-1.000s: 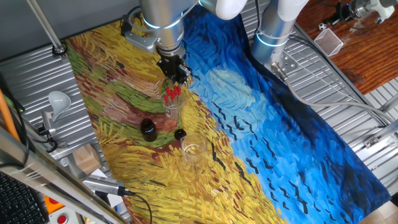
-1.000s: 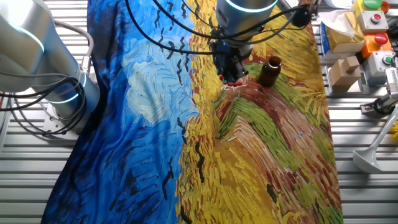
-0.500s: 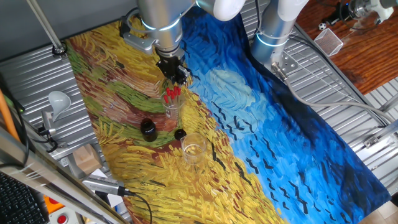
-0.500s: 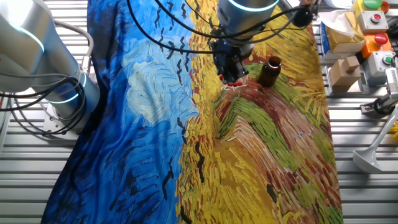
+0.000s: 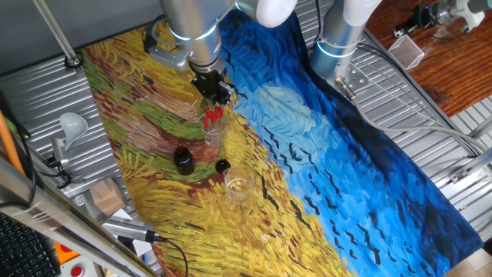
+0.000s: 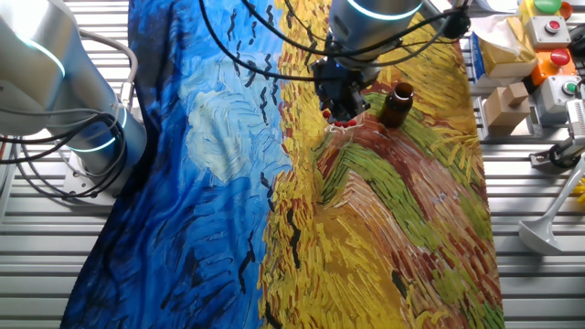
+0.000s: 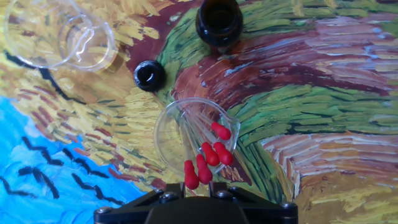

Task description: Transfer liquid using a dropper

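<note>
droppers (image 7: 207, 158) x5 | beakers (image 7: 193, 140) x2 | bottle (image 7: 219, 22) x1 | cap (image 7: 150, 76) x1

Hand (image 5: 213, 96) just above red droppers (image 5: 212, 115)

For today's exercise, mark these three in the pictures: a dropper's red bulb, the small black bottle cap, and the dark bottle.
dropper (image 7: 221, 132): hand view, on the red bulb of the topmost one in the glass.
bottle cap (image 7: 150, 76): hand view, on its black middle.
dark bottle (image 6: 396, 105): the other fixed view, on its brown body.

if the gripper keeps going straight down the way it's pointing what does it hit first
Most likely the red bulbs of the droppers standing in the beaker directly under the gripper; exact depth is unclear.
</note>
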